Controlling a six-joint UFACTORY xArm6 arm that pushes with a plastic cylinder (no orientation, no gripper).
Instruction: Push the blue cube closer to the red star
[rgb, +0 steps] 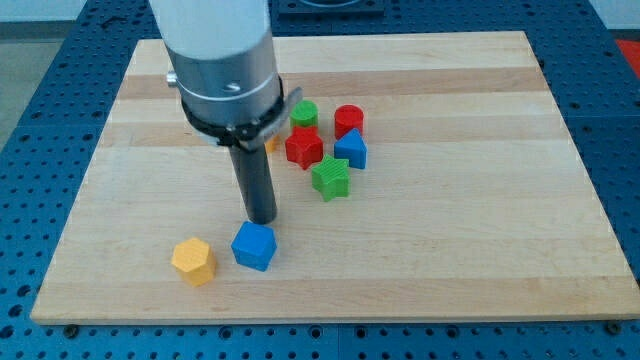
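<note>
- My tip (262, 219) sits at about 12 o'clock of the blue cube (253, 246), touching or just short of its top edge; contact cannot be confirmed.
- No claw on this rig: the arm ends in a plain rod, so nothing opens or closes.
- Blue cube lies near the board's (480, 250) bottom-left part, with a yellow hexagonal block (193, 261) just beside it at 9 o'clock.
- Red star (303, 147) is up at roughly 1 o'clock from the cube, well apart, inside a cluster: green cylinder (304, 113) at its 12, red cylinder (349, 121) at 1–2, a second blue block (351, 149) at 3, green star (331, 179) at 5. A small orange piece (271, 143) shows at its 9, mostly hidden by the arm.
- Judgement: tip is on the wrong side; a push from here would drive the cube toward 6 o'clock, away from the star.
- Risk: circling round may clip the yellow block or spin the cube off-line.
- Risk: a long push toward 1 o'clock could hit the green star first and scatter the cluster.
</note>
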